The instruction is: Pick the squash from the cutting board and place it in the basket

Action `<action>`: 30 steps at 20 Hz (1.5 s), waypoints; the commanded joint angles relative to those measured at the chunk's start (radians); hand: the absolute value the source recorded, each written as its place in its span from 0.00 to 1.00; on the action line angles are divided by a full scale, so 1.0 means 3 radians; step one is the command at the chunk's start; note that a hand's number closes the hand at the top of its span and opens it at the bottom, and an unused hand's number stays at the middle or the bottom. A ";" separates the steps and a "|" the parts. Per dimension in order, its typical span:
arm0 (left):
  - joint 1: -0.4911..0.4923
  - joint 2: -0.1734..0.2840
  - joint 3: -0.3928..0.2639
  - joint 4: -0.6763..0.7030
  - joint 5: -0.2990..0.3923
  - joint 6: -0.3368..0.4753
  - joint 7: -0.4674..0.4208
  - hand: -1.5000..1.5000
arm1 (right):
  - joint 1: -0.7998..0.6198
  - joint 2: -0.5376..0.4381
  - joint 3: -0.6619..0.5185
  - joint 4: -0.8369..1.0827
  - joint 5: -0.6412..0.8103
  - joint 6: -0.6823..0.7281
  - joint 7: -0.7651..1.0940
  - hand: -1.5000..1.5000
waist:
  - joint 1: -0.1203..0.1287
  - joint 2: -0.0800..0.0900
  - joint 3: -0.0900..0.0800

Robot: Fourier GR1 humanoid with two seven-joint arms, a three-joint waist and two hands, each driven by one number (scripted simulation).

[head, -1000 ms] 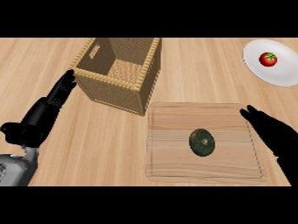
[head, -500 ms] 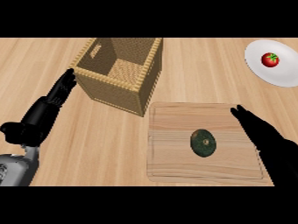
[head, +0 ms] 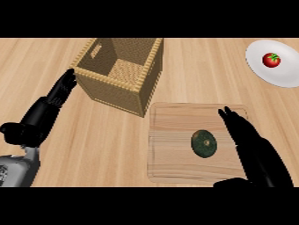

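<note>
None of the task is done as I judge it: the squash (head: pixel 204 143) lies on the wooden cutting board (head: pixel 178 118), and nothing is in my grasp. My right hand (head: pixel 253 145) is over the board's right part, fingers straight and pointing away from me, just beside the squash on its right side and not touching it as far as I can tell. The thumb shows low at the board's near edge, spread apart from the fingers, so the hand is wide open. What is left is everything that counts: closing round the squash, lifting it, carrying it to the left and up the counter to the basket (head: pixel 119 72), and letting it go inside.

The squash is a small dark green thing, oval from above, with a paler ring and a spot near its middle that may be the stem end. It sits about in the middle of the board, a little toward the right. It looks smooth and rounded, so I judge it could roll if nudged from the side.

The woven basket stands well apart from the squash, beyond the board's far left corner, open at the top. My left hand (head: pixel 60 92) rests beside the basket's left wall, fingers straight, holding nothing.
</note>
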 commanded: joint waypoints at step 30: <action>0.0146 -0.0344 0.0609 -0.0058 -0.0381 -0.0610 -0.0039 0.50 | -0.0226 0.0746 -0.0039 0.0977 0.0829 -0.0049 -0.0461 0.00 | 0.0007 0.0000 -0.0002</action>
